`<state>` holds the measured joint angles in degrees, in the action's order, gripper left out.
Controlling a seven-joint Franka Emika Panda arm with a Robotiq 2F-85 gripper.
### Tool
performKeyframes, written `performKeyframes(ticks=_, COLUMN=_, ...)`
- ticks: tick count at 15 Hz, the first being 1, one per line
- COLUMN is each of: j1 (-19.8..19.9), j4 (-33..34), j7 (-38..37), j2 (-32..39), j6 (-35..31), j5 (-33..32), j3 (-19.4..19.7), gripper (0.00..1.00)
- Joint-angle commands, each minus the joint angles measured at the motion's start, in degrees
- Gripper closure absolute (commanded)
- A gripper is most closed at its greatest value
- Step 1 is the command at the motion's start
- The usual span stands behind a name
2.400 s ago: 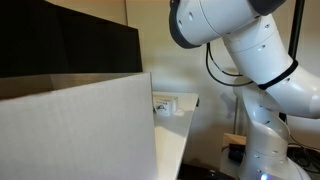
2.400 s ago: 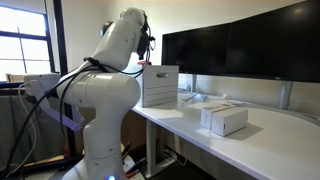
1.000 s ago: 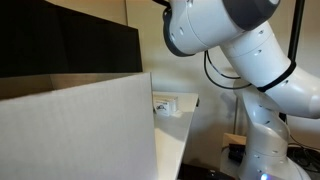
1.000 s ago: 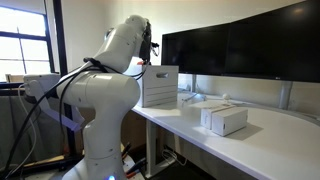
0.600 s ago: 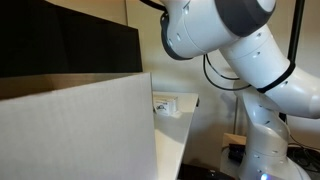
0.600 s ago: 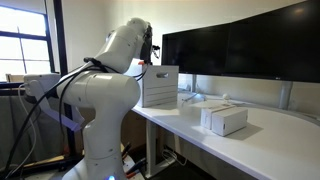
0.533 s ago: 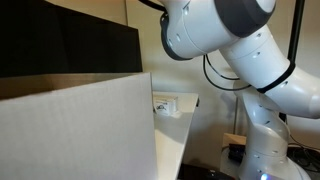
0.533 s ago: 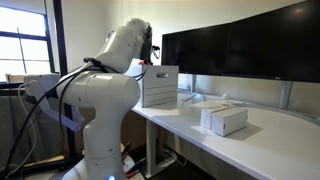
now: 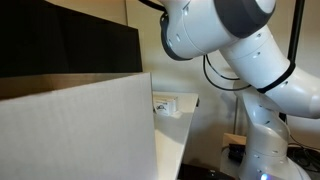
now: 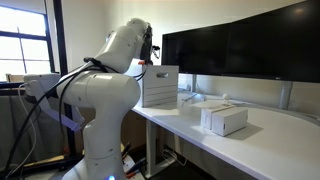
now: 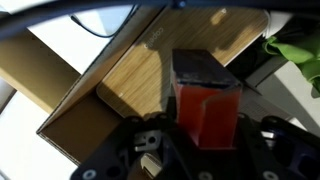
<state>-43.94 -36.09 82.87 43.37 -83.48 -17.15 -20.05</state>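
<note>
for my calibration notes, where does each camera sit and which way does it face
Exterior view: on the desk behind a large white box, facing the arm; upper links and base show.
Exterior view: beside the desk, looking along it past the monitors; whole arm shows.
Wrist view: on the wrist, looking down at a red block between the end effector's fingers.
Both exterior views share arm, desk, monitors.
</note>
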Motion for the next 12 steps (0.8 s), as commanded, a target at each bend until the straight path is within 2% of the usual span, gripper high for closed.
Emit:
performKeyframes(ticks=1, j1=-0.38, j4=1.13, j7=1.8, j2=0.08, j6=0.54, j5=-0.75, j3=0.19, gripper=0.86)
performKeyframes(ticks=11, j1=-0.71, j4=3.36, j7=1.45, j2=-0.63, j6=3.25, j5=0.65, j3=-0.83, gripper=0.86)
performKeyframes(ticks=12, j1=-2.92, j4=6.66, j7=2.28, j2=0.52, j6=4.74, j5=2.85, j3=3.11, gripper=0.86)
